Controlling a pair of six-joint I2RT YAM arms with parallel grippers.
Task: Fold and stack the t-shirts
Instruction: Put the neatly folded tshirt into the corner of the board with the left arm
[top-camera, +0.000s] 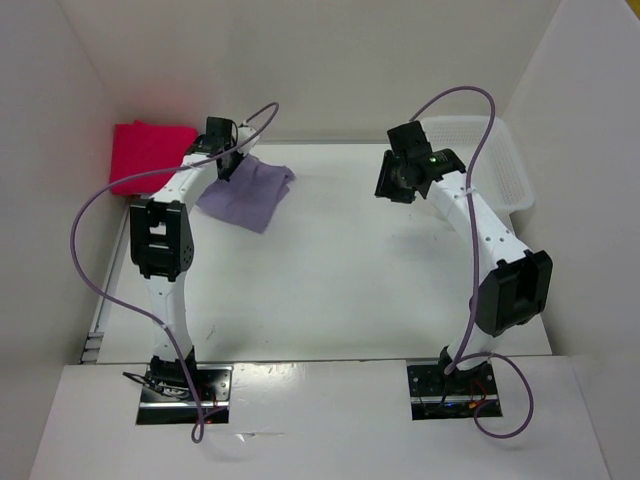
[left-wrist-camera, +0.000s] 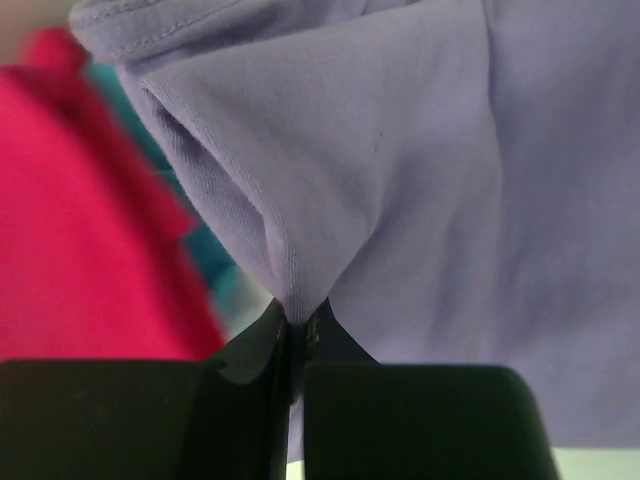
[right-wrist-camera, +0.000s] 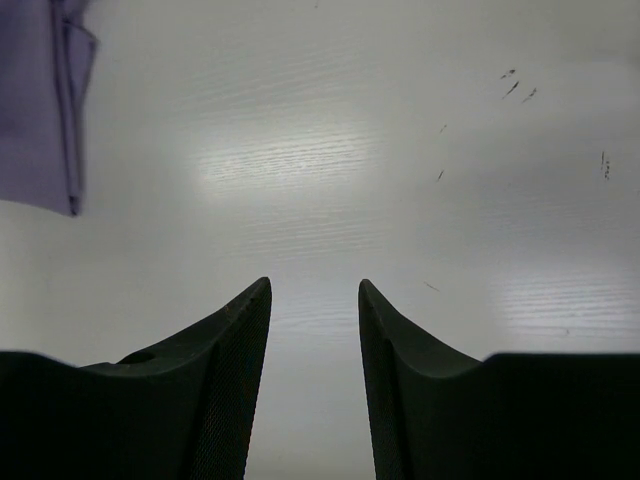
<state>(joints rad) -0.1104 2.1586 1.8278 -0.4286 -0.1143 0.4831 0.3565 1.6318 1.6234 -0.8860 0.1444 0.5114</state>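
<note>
Left tool (left-wrist-camera: 296, 335) of mine pinches lavender shirt (top-camera: 248, 194) near bench (top-camera: 330, 280) far-left corner, beside magenta shirt (top-camera: 148, 152); my right tool (right-wrist-camera: 314, 300) hangs parted, gripping nothing.

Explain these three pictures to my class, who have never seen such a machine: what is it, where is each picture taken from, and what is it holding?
Two robot arms stand on a white table. One picture looks down from above; the other two come from cameras on each arm's wrist. The left gripper is shut on a pinch of the lavender shirt, which is folded and partly lifted at the table's far left. Beside it is a folded magenta shirt, with a bit of turquoise cloth showing next to it. The right gripper is open, holds nothing and hangs over bare table. A white basket sits at far right.
</note>
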